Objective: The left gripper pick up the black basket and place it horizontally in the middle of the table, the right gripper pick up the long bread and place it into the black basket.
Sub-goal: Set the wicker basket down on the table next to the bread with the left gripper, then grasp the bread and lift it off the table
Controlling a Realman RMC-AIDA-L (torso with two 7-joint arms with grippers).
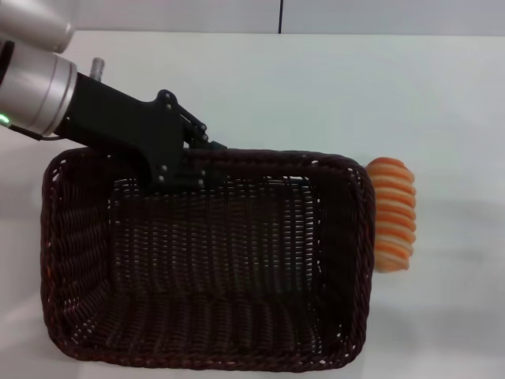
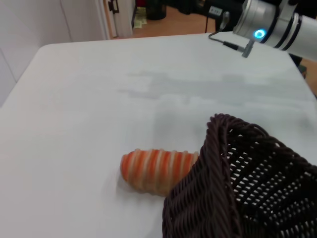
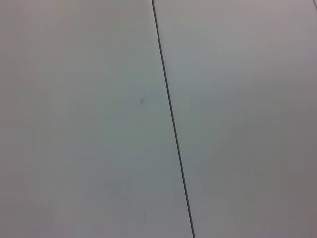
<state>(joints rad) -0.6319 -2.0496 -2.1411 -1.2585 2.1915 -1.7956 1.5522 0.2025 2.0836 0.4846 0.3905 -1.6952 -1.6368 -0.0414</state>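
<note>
Now the left gripper (image 1: 207,162) is reaching in from the far left, w/ its black fingers pinching the far rim of the black basket (image 1: 205,260). Its silver wrist is sticking out at the far left corner of the head view.

That basket is sitting on the table (image 1: 331,87), w/ its long side going left to right. It is taking up most of the near part of the head view. Its floor is showing only woven wicker.

Just right of the basket the long bread (image 1: 392,215) is lying on the table, outside the basket. It is lying right up against the basket's right wall, w/ its long side going near to far. In the left wrist view the bread (image 2: 157,168) is peeking out from behind a corner of the basket (image 2: 237,188), & one end is hidden by the wicker.

Farther off in that view a silver arm part (image 2: 270,25) w/ a blue light is hanging over the table's far edge. The right gripper's fingers aren't showing anywhere; the right wrist view is showing only a pale flat surface (image 3: 79,119) w/ a thin dark line (image 3: 171,119).
</note>
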